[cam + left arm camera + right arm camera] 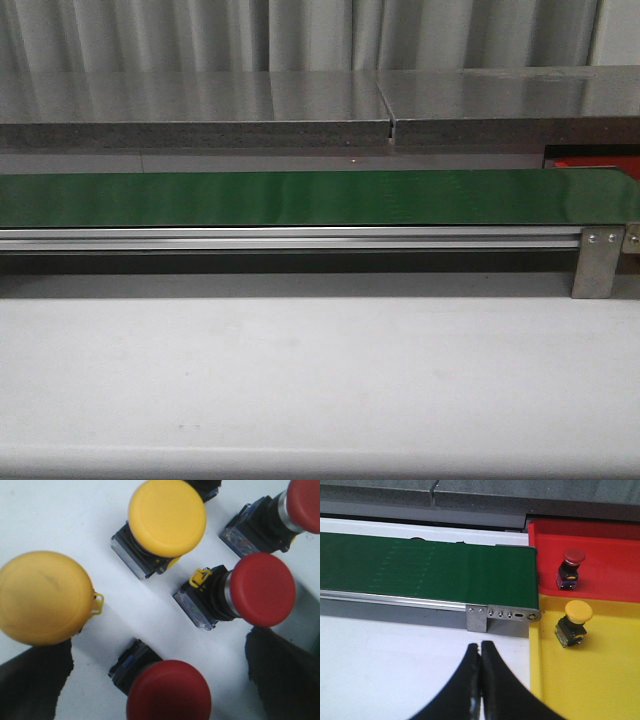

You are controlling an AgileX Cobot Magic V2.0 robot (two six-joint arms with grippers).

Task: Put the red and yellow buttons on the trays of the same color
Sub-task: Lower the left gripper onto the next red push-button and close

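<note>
In the left wrist view, loose buttons lie on a white surface: two yellow buttons (167, 517) (42, 597) and three red buttons (262, 589) (306, 502) (167, 692). My left gripper (157, 650) is open, its dark fingers (35, 685) standing on either side of the nearest red button without touching it. In the right wrist view, a red button (572, 562) stands on the red tray (610, 545) and a yellow button (575, 622) on the yellow tray (590, 680). My right gripper (481, 647) is shut on nothing over the white table beside the yellow tray.
The long green belt (420, 570) (300, 197) runs across the table on a metal frame, ending at a bracket (479, 617) next to the trays. A sliver of the red tray (592, 163) shows behind the belt's right end. A grey ledge (200, 110) lies behind.
</note>
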